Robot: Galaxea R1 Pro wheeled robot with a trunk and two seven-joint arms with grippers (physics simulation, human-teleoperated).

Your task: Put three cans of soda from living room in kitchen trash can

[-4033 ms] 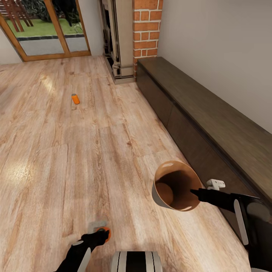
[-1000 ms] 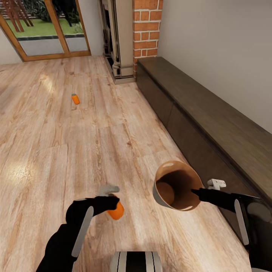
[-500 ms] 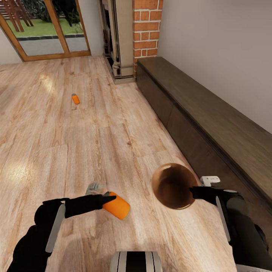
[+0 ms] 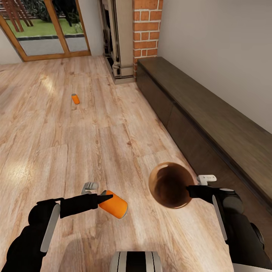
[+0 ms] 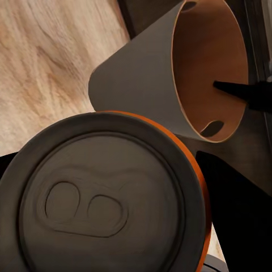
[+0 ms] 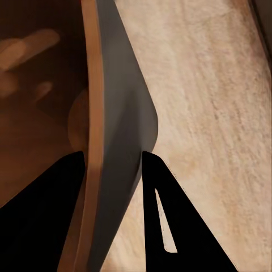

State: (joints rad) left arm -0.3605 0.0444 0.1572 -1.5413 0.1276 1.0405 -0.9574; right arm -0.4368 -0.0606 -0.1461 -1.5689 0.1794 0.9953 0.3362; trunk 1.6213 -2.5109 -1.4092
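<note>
Head view overhead; both wrist views close on bin (image 5: 147,85).

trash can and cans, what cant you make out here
- Trash can bottom: head view, too dark to tell whether a can lies inside.
- Far orange can: head view, too small to read.
- Held orange can: left wrist view, its top hides most of the can's side.

Pale wood-grain floor (image 4: 75,151); trash can (image 4: 168,185) glossy copper inside, matt grey outside; orange can (image 4: 113,204) smooth with dull metal top.
</note>
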